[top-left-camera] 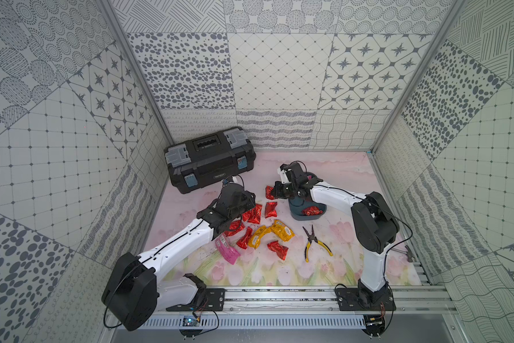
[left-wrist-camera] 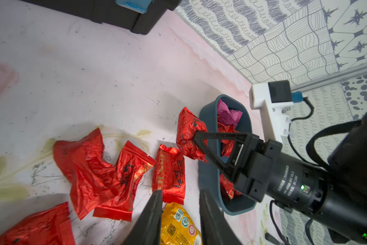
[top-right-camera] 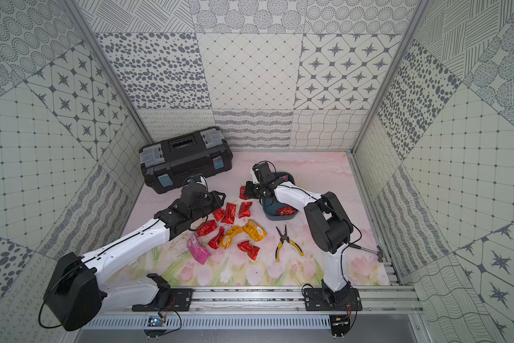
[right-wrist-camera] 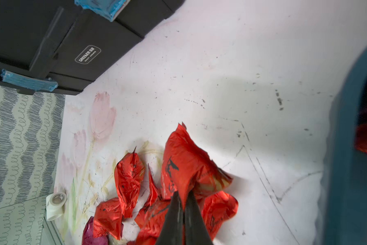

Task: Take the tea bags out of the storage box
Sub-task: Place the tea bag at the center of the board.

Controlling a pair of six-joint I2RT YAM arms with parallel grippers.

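Floral pink mat (top-left-camera: 339, 178) under us, patterned walls all round, and we're in the thick of it. Our right gripper (right-wrist-camera: 182, 196) has its jaws pinched tight on one red tea bag (right-wrist-camera: 184, 163), held just outside the left wall of the storage box (top-left-camera: 298, 216), which sits right of centre. Our left gripper (left-wrist-camera: 179, 194) hangs over the pile (top-left-camera: 254, 215) with its fingers a little apart and nothing between them.

Careful now: that pinch takes only a slim bite of slick foil, so we judge the bag could slide out and drop against the box. The right arm reaches across the box too, and a low swing could shove or tip that light tub. Both grippers work near each other, so they could clash.

As for the tea bags, they are crinkled, shiny foil, mostly red, scattered left of the box, with two yellow packets (top-left-camera: 282, 231) and a pink packet (top-left-camera: 227, 251) nearer us. Inside the box we spot more red ones (top-left-camera: 311, 211) and a pink bag (left-wrist-camera: 228, 114) at its far end.
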